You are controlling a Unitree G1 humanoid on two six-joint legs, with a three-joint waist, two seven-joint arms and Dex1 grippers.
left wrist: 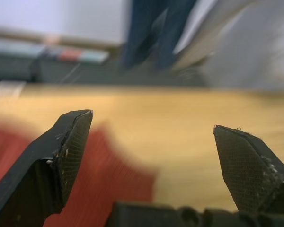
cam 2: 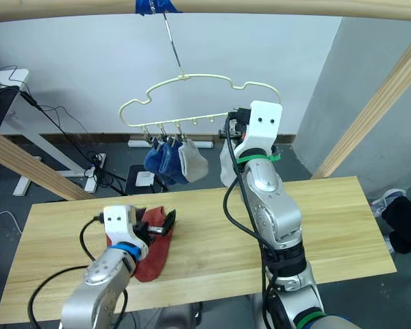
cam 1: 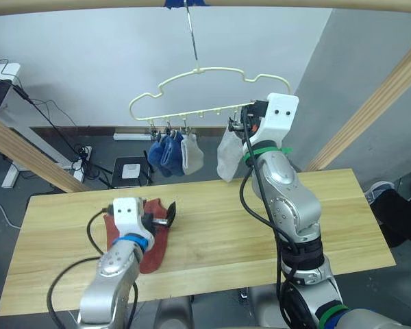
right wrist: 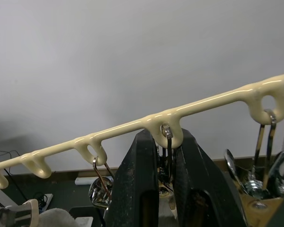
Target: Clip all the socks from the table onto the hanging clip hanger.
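Knit fabric bunches easily: take the rust-red socks (cam 1: 151, 241), limp beneath your wide-spread left gripper (cam 1: 171, 213), at a cuff. Your right gripper (right wrist: 166, 156) pinches a metal clip (right wrist: 167, 142) on the clip hanger (cam 1: 192, 86).

The left arm lies low and bent, its gripper (cam 1: 170, 216) spread wide. The right arm reaches upward, its gripper (right wrist: 166, 156) pinched nearly closed on a clip (right wrist: 166, 142).
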